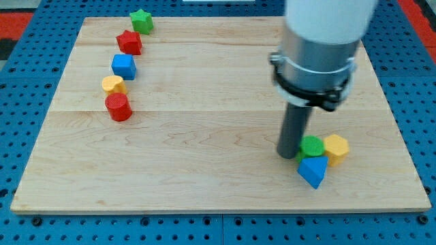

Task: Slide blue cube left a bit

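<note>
Over on the view's left of the pale wooden board (204, 136), five small blocks run in a loose curved line from top to bottom: a green star-shaped block (142, 20), a red block of uneven shape (129, 42), the blue cube (124, 66), a yellow heart-shaped block and a red cylinder (118, 107). The blue cube sits between the red block above it and the yellow heart-shaped block just below it, well apart from the arm.

Far across on the view's right, the arm's straight dark rod comes down to the board. My tip (287, 155) carries nothing and rests just left of a green cylinder (312, 145), touching or nearly so. A yellow block (336, 148) sits beside that, and a blue wedge-like block (313, 170) below them.
</note>
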